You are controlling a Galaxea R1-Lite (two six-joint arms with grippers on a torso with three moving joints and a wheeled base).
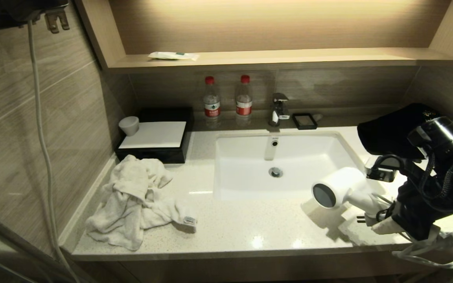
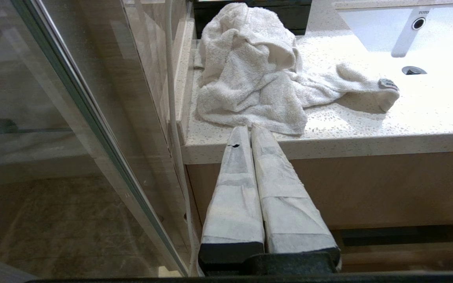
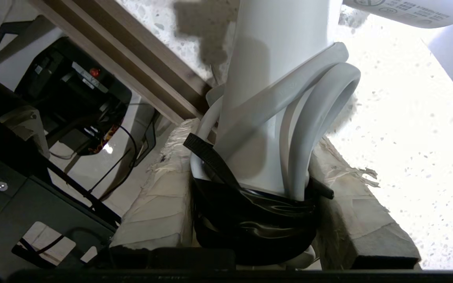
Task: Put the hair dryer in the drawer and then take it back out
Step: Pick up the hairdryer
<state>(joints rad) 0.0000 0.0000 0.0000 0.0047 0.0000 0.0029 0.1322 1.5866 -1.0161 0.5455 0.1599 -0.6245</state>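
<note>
The right gripper (image 1: pixel 383 220) is clamped on the handle of the hair dryer (image 1: pixel 338 188), holding it just above the counter (image 1: pixel 230 228) near its front right corner, barrel pointing toward the sink (image 1: pixel 246 184). Gripping the handle end, over the bundled cord (image 3: pixel 313 114), probably keeps the fat barrel clear for carrying. The basin holds nothing. The left gripper (image 2: pixel 246 133) hangs closed and empty below the counter's front left edge. Part of a drawer shows below the counter.

crumpled towel (image 1: pixel 138 200) crowding counter's left, bare countertop (image 1: pixel 242 228) before sink (image 1: pixel 281 165)
</note>
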